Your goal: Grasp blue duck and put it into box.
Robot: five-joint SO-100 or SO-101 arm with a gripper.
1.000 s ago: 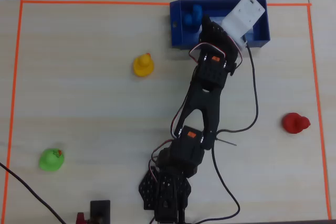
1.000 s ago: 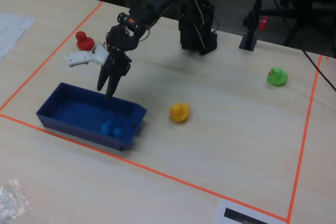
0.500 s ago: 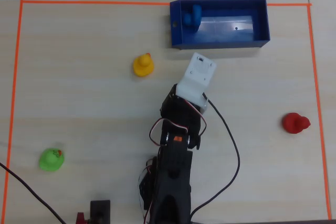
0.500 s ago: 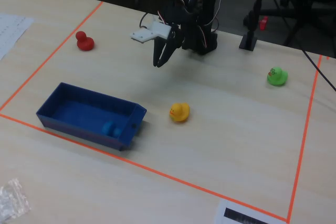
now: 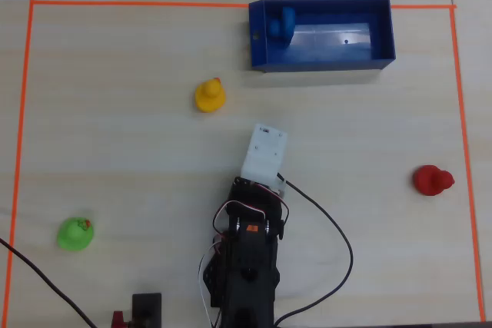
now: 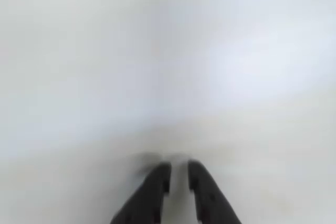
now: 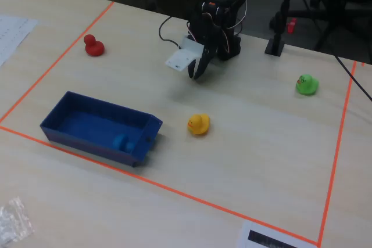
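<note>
The blue duck (image 5: 283, 24) lies inside the dark-blue box (image 5: 383, 32), at its left end in the overhead view. In the fixed view the duck (image 7: 123, 142) sits at the near right end of the box (image 7: 58, 121). My gripper (image 7: 193, 75) hangs close in front of the arm's base, pointing down at the table, far from the box. In the wrist view my gripper (image 6: 178, 169) shows two dark fingers almost together with only a thin slit between them. Nothing is held. The rest of the wrist view is blurred pale table.
A yellow duck (image 5: 209, 95) stands between the arm and the box. A red duck (image 5: 433, 180) is at the right and a green duck (image 5: 75, 233) at the lower left. Orange tape (image 5: 23, 113) frames the work area. Cables (image 5: 338, 243) trail from the arm base.
</note>
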